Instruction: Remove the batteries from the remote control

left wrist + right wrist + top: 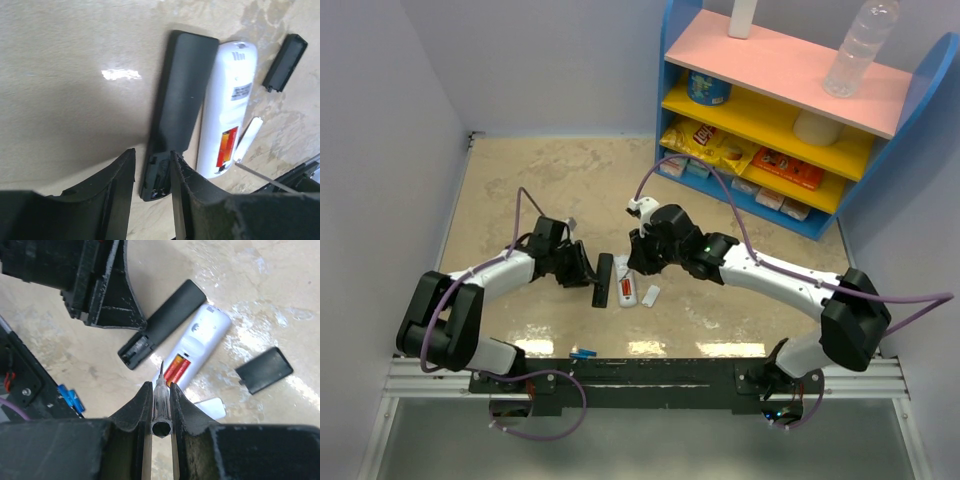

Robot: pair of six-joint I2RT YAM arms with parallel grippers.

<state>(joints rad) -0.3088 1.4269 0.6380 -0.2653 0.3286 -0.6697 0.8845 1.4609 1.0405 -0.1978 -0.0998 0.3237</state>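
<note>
Tool in right jaws: my right gripper [161, 405] is clenched on a thin clear-handled pick with a metal tip [160, 390], its point aimed forward and down.

Target from the tip: the orange-red cylinder batteries [176, 369] lie ahead of that point, seated in the open bay of the white plastic remote control [200, 342]. I judge the coming pry turns on this line: tip to cell end, the tip still well above.

Long axis: the cells run lengthwise with the white remote, which slants away from my right jaws up and to the right in the right wrist view.

Left jaws: my left gripper [152, 172] stands part open, its two fingers straddling the near end of the slim black plastic remote control [180, 100]; I cannot tell whether they touch it.

Black remote's bay: open at the end between my left fingers; dark inside, and I cannot tell whether cells sit there.

Nearer arm: the right arm is nearer the orange-red cells; the left is nearer the black remote, which lies just beside the white one, the two roughly parallel.

Count, remotes: two, one black and one white.

Count, orange-red cells: two showing side by side.

Count, covers off: two, a flat black cover plate [264, 370] and a flat white cover plate [211, 407], both on the glossy beige tabletop [540, 180] near the white remote.

Count, blue items: two small blue objects [583, 354] at the near edge by the arm bases; too small to name.
</note>
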